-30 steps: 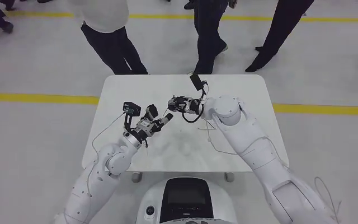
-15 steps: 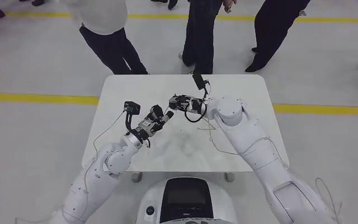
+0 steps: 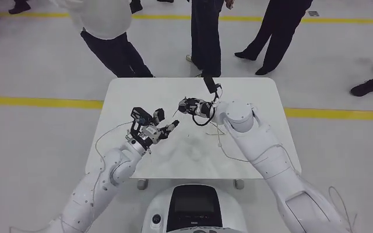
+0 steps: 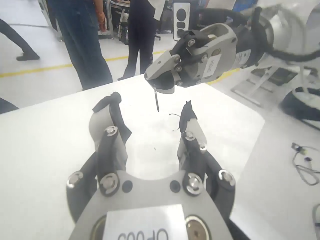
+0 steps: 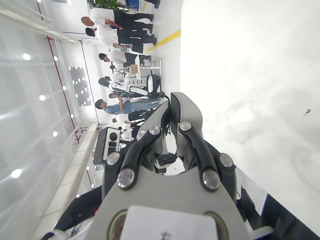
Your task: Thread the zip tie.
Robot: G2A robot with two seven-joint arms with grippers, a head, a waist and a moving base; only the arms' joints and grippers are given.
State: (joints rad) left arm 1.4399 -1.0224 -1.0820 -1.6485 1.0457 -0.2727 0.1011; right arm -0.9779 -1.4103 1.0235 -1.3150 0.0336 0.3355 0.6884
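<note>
A thin black zip tie (image 4: 156,101) hangs downward from the tips of my right gripper (image 4: 156,86), which is shut on its upper end. That right gripper (image 3: 181,107) is held above the middle of the white table (image 3: 250,96); its fingers (image 5: 175,106) are pressed together in the right wrist view. Just short of it, my left gripper (image 4: 150,104) stands open and holds nothing. The tie's free end dangles a little beyond the left fingertips (image 4: 187,108). In the top view the left gripper (image 3: 168,126) points toward the right one across a small gap.
A small black wire scrap (image 4: 174,114) lies on the table under the grippers. Loose pale cables (image 3: 218,135) lie on the table beside the right arm. Several people stand just past the table's far edge (image 3: 192,80).
My left gripper has turned slightly in place near the right gripper. The right gripper has shifted a little toward the far edge, still holding the tie.
</note>
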